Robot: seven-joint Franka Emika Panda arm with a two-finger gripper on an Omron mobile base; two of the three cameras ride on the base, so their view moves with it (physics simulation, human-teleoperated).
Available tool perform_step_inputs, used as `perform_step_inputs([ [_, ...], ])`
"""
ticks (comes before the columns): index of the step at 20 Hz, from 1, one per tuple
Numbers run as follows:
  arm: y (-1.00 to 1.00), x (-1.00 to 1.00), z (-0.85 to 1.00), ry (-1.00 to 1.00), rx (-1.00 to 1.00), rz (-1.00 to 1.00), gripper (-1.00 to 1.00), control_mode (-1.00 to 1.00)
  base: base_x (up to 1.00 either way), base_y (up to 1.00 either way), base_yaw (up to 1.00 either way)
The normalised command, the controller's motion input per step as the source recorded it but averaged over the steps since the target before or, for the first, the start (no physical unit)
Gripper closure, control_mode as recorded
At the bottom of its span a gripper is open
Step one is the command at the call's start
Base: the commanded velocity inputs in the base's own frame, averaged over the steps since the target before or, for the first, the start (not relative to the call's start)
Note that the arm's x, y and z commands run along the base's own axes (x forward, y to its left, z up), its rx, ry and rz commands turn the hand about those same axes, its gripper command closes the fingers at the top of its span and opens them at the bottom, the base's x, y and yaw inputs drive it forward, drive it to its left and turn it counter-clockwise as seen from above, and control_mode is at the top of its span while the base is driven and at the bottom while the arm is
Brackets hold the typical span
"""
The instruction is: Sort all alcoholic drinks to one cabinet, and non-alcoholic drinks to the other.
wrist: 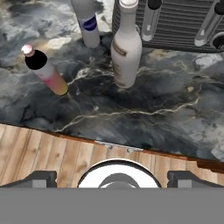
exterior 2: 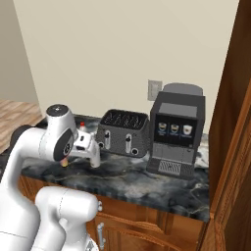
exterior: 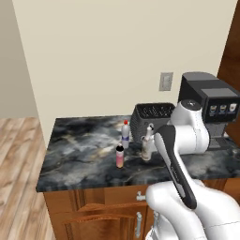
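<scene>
Dark marbled counter spreads out below and ahead of the gripper. Just ahead and a touch to its right sits the dark ribbed toaster, grey levers facing us. Further right of the gripper stands the black coffee machine, just beside that toaster. A wall socket sits on the cream wall behind them. Wooden floor shows nearer than the counter's edge.

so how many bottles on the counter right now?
3. A white bottle with a blue label by the toaster, a cream bottle in front of the toaster, and a small pink-yellow bottle with a dark top nearest the counter edge. The arm may hide others.
</scene>
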Motion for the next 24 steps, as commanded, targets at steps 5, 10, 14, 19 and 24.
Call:
perform_step_inputs([
  [5, 0.0, 0.42, -0.03, -0.01, 0.0, 0.0, -1.0, -1.0, 0.0, 0.0, 0.0],
  [10, 0.0, 0.43, -0.18, 0.0, 0.0, 0.0, -1.0, -1.0, 0.0, 0.0, 0.0],
  [14, 0.0, 0.39, -0.23, 0.0, 0.0, 0.0, -1.0, -1.0, 0.0, 0.0, 0.0],
  [19, 0.0, 0.25, -0.25, -0.03, 0.0, 0.0, -1.0, -1.0, 0.0, 0.0, 0.0],
  [24, 0.0, 0.17, -0.25, -0.04, 0.0, 0.0, -1.0, -1.0, 0.0, 0.0, 0.0],
])
